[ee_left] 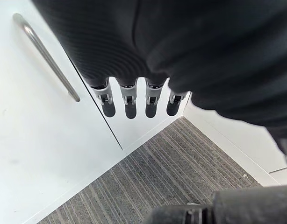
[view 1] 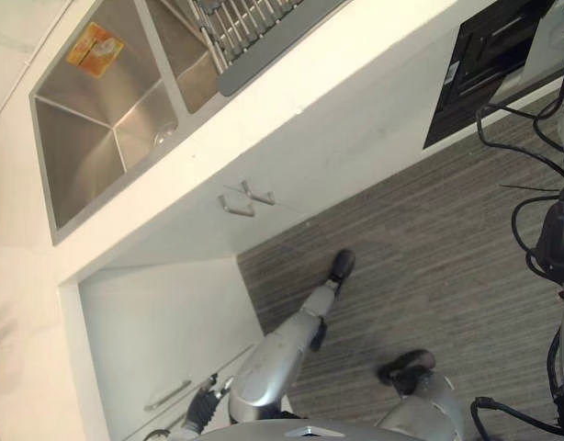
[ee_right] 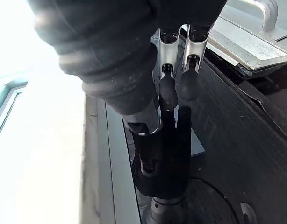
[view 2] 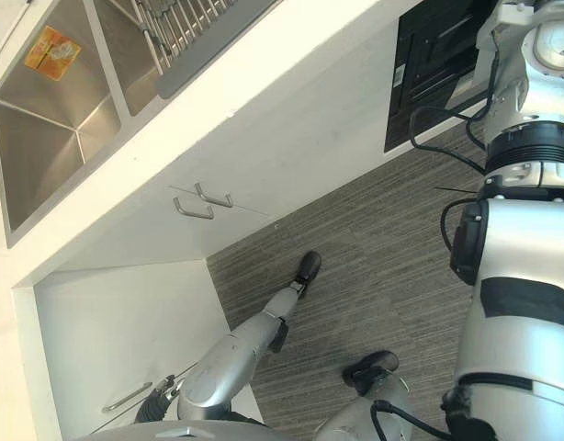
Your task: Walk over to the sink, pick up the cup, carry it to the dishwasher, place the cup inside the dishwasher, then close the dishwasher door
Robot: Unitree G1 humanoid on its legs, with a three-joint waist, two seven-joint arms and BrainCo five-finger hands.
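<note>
White cabinets (view 1: 163, 331) with metal bar handles (ee_left: 45, 55) stand over grey striped carpet (view 1: 429, 276).

White bench (view 1: 355, 64); steel-grey sink (view 1: 89, 147) with orange-yellow sticker (view 1: 95, 49); white cabinets (view 1: 163, 331), silver handle (ee_left: 45, 56); grey striped floor (view 1: 429, 266); black panel (view 1: 489, 64).

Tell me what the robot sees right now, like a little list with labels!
place: white kitchen counter over grey striped carpet
sink: steel, set into the counter
cup: a clear one seems to sit in the sink's near corner
dish rack: next to the sink
black appliance: in the counter front, to the robot's right of the sink
left hand: hangs by a white cabinet door, fingers straight, empty
right hand: fingers relaxed, empty, by a shiny black surface
</note>
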